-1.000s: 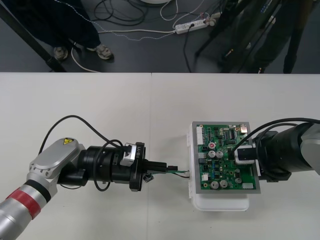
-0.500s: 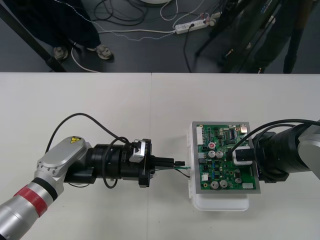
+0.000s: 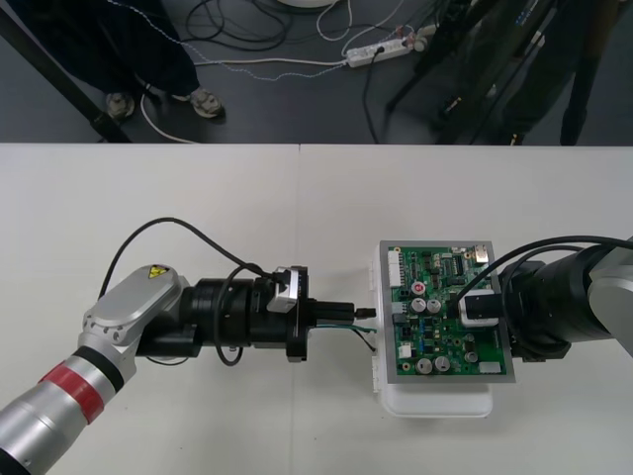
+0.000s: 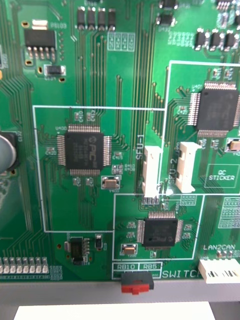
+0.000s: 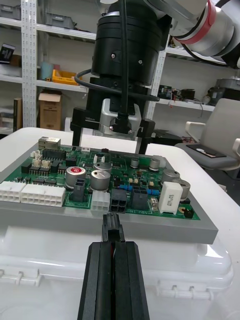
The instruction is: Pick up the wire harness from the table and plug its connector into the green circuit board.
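Note:
The green circuit board (image 3: 445, 297) sits on its white base (image 3: 435, 401) at the right of the table. My left gripper (image 3: 358, 313) reaches in level from the left, shut on the harness's black plug (image 3: 368, 312), whose thin wires (image 3: 364, 339) trail below. In the left wrist view the plug (image 5: 112, 230) sticks out past my left gripper (image 5: 113, 244), just short of the board's (image 5: 55, 172) near edge, in line with a black socket (image 5: 118, 201). My right gripper (image 5: 111, 135) stands over the board's far side, fingers apart. The right wrist view looks straight down on the board (image 4: 120, 90).
White connectors (image 5: 30, 192) and capacitors (image 5: 100, 177) line the board's edge beside the black socket. The left arm's black cable (image 3: 168, 233) loops over the pale table (image 3: 198, 188), which has free room at the left and back.
My left gripper has carried the plug to the right and a little toward the table's far side, up to the board's left edge. The right arm has stayed put.

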